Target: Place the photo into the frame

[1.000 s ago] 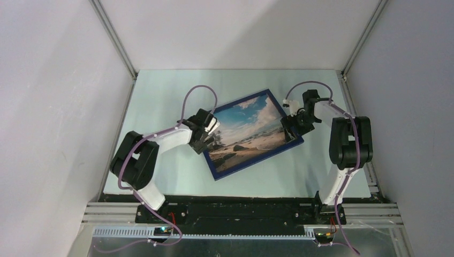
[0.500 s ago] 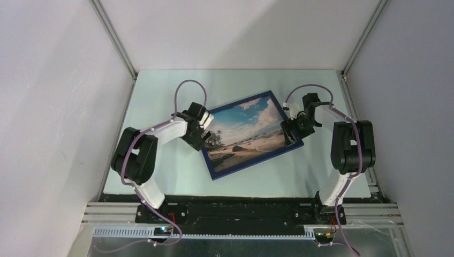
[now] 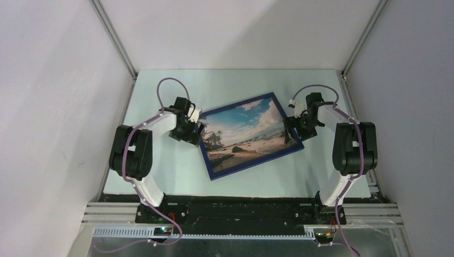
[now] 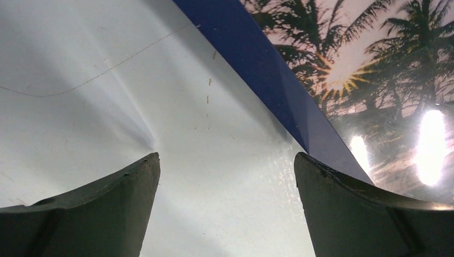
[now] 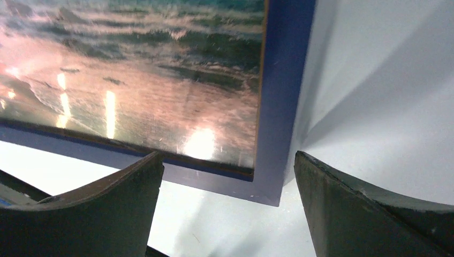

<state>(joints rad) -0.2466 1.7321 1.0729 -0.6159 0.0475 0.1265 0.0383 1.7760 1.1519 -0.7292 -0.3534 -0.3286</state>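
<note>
The photo, a beach print with sky and palms, lies inside the dark blue frame, flat and slanted at the table's middle. My left gripper stands open at the frame's left edge. In the left wrist view its fingers hold only bare table between them, with the blue rail and the palms of the photo just to the right. My right gripper is open at the frame's right corner. That blue corner and the photo lie just ahead of its empty jaws.
The pale table is bounded by white walls with metal posts at the back corners. A black mounting rail runs along the near edge. Purple cables loop over both arms.
My left gripper has turned at the frame's left edge. The right gripper has shifted slightly towards the frame's right corner. The frame has turned a little.
</note>
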